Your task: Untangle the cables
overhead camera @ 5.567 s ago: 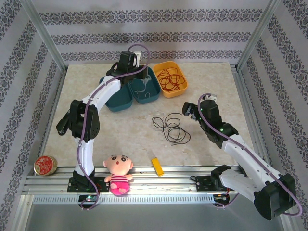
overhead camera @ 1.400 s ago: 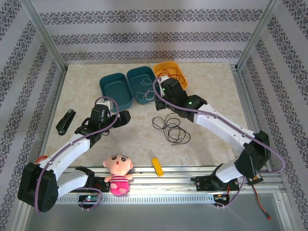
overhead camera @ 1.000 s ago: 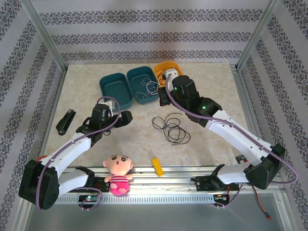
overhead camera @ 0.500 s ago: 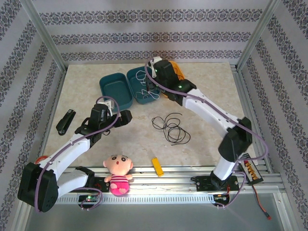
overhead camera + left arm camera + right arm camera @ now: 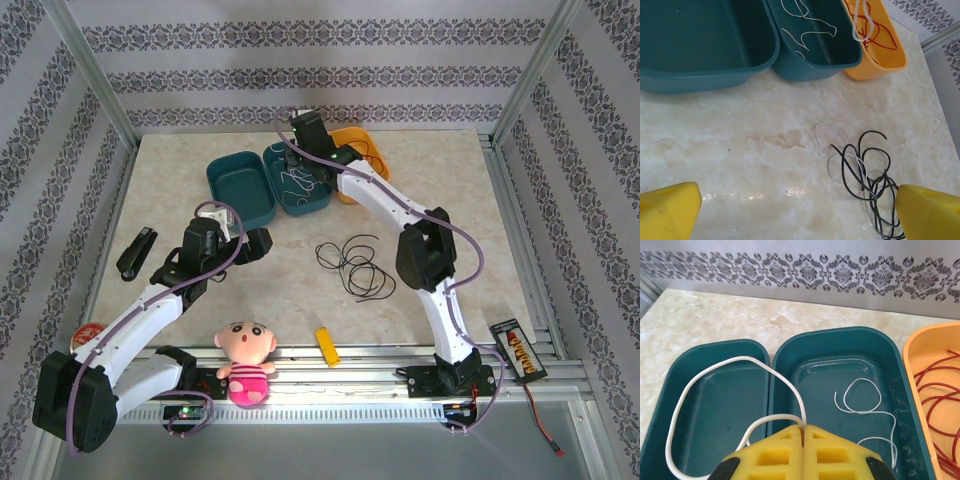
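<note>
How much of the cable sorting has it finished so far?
Done: red cables lie in the orange bin, one white cable in the middle teal bin. In hand: the right fingers are shut on a second white cable, held up in the air. Still to do: the black cables on the table, a white strand tangled among them; the open left fingers hover near them.

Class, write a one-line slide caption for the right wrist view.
Right gripper, shut on a white cable loop, hovers above two teal bins; red cables lie in the orange bin.

right gripper [image 5: 802,431] pinching white cable [image 5: 735,359], teal bins [image 5: 840,331] below
</note>
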You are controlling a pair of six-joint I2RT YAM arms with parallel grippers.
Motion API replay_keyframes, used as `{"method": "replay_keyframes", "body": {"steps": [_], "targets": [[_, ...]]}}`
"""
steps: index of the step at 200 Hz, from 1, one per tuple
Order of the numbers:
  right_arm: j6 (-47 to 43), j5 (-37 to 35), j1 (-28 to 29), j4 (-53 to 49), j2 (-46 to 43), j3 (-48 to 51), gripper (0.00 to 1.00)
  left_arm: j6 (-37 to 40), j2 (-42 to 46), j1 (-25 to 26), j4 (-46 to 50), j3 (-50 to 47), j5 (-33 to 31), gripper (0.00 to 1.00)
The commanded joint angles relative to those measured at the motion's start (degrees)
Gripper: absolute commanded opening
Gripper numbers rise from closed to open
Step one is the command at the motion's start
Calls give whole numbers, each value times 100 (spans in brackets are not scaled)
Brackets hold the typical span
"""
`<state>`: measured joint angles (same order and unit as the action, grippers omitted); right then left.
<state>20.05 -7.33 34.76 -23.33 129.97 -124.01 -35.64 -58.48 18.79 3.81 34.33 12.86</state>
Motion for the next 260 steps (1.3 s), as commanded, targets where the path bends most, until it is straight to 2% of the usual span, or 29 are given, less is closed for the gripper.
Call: {"method": "replay_keyframes", "body": {"steps": [1,10,26,67,100,130,186,209,234,260], "targets": [[262,-106,-88,-259,414,-592,0,4,106,46,140,-18,-14,99],[303,-63,-103,-344,602,-803,1,21,111,41,165,-15,-13,99],[343,-41,-119,-496,819,-1064,15,55,137,38,215,-7,-38,99],[368,-28,-165,-578,697,-883,37,101,179,40,279,-14,-45,99],[289,-8,-180,-470,172,-308,39,93,172,43,286,-12,-12,99],[309,101,-152,-153,-717,928,40,70,136,39,273,12,63,99],[661,-124,-120,470,-2701,3827,41,13,-142,66,-14,12,277,99],[813,-273,-110,463,-3424,4793,44,61,-371,229,-169,35,365,99],[1000,-481,-69,266,-4181,5662,50,54,-676,507,-299,101,252,99],[1131,-658,88,77,-4865,6427,61,-13,-1050,790,-386,231,92,99]]}}
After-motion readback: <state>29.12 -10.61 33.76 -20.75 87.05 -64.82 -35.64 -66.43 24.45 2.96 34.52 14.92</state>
